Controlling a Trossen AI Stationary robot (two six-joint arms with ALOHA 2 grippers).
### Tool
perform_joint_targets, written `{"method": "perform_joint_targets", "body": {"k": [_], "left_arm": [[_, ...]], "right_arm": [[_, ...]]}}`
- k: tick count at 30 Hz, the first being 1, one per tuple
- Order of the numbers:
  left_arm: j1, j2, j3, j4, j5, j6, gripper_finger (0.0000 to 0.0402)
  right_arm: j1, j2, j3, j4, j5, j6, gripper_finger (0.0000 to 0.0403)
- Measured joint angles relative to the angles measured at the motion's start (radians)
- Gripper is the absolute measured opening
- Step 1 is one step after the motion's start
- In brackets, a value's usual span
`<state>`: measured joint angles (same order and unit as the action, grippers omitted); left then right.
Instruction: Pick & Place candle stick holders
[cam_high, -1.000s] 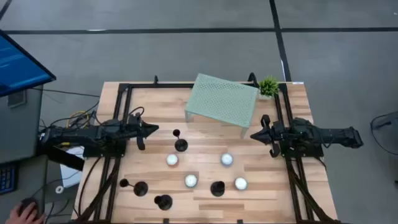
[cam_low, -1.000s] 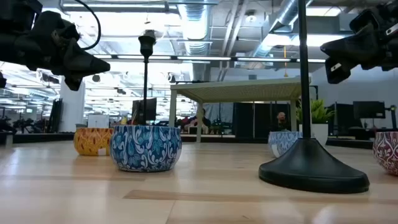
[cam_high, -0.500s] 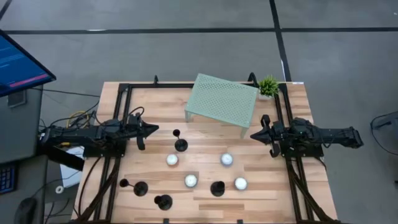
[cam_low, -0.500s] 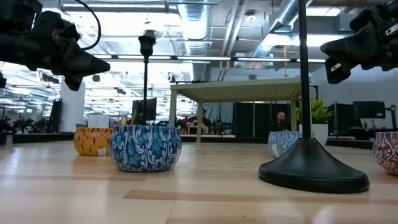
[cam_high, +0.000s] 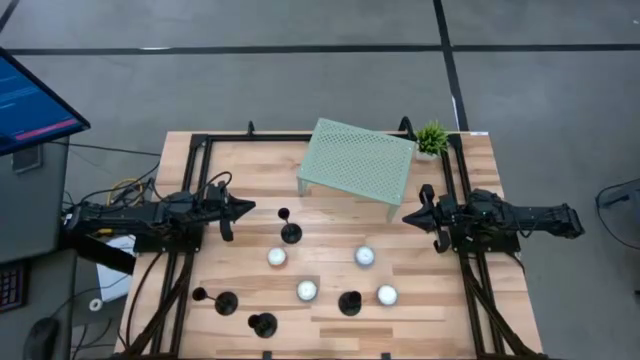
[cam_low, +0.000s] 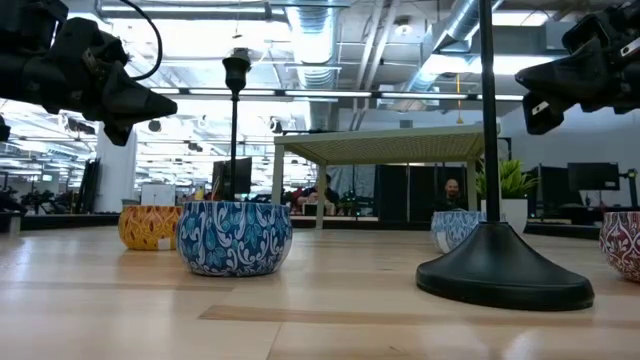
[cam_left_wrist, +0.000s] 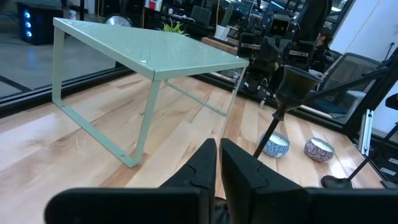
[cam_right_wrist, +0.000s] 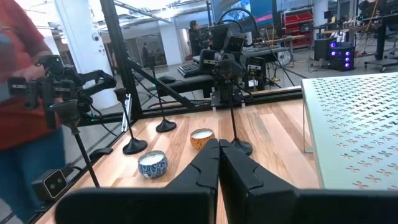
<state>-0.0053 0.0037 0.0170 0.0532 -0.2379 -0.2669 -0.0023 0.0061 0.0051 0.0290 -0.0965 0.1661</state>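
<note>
The hand that lay on the dark computer mouse (cam_high: 42, 335), off the table to the left, has gone. The blue monitor screen (cam_high: 30, 100) on that side now shows a red band.

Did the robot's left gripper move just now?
No. The left gripper sits at the same spot beside the black metal candle stick holder as before.

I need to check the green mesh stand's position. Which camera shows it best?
The high view: the whole green mesh stand shows from above. The left wrist view shows its top and legs, the right wrist view only a corner, the low view a distant side.
</note>
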Motion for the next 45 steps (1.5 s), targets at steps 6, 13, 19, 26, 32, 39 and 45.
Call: {"method": "perform_joint_targets", "body": {"k": [6,13,19,26,32,39,45], "left_arm": [[0.000,0.000,0.000,0.000,0.000,0.000,0.0021],[0.000,0.000,0.000,0.000,0.000,0.000,0.0021],[0.000,0.000,0.000,0.000,0.000,0.000,0.0021],[0.000,0.000,0.000,0.000,0.000,0.000,0.0021],[0.000,0.000,0.000,0.000,0.000,0.000,0.0021],[0.000,0.000,0.000,0.000,0.000,0.000,0.0021],[0.000,0.000,0.000,0.000,0.000,0.000,0.0021]], "right_arm": [[0.000,0.000,0.000,0.000,0.000,0.000,0.0000],[0.000,0.000,0.000,0.000,0.000,0.000,0.0000],[-0.002,0.000,0.000,0.000,0.004,0.000,0.0000],[-0.001,0.000,0.000,0.000,0.003,0.000,0.0000],[0.002,0.000,0.000,0.000,0.001,0.051,0.0000],[0.004,0.000,0.000,0.010,-0.005,0.254,0.0000],[0.010,0.000,0.000,0.068,-0.021,0.542,0.0000]]}}
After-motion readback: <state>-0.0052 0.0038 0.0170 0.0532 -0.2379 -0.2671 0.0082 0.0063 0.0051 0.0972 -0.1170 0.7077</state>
